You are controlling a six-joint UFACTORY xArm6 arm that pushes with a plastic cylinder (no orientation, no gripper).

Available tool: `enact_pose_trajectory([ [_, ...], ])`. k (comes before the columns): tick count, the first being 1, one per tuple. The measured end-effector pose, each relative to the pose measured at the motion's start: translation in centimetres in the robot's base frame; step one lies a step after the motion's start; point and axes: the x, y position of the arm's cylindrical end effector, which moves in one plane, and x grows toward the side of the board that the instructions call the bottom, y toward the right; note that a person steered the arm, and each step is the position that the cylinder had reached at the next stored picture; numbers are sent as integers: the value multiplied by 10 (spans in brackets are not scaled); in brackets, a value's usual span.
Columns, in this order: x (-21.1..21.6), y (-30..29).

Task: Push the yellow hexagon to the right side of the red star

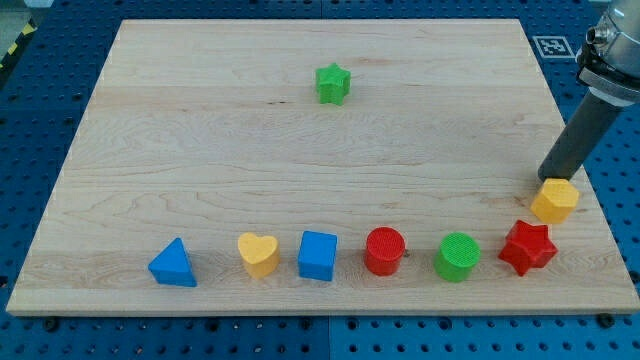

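Wooden bench (300, 150) over a blue pegboard: my tip (545, 181) touches the upper-left side of the yellow hexagon (554, 200), which sits just up-right of the red star (527, 247). This tool is a plain rod without jaws.

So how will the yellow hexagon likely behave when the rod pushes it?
The yellow hexagon looks squat and flat-bottomed, so it probably slides rather than rolls or tips. My tip sits at its upper-left edge, off-centre, so it may rotate. The red star is close, so contact seems possible.
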Motion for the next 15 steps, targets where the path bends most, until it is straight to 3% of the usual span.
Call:
enact_pose_trajectory([
  [5, 18, -28],
  [7, 46, -29],
  [15, 53, 29],
])
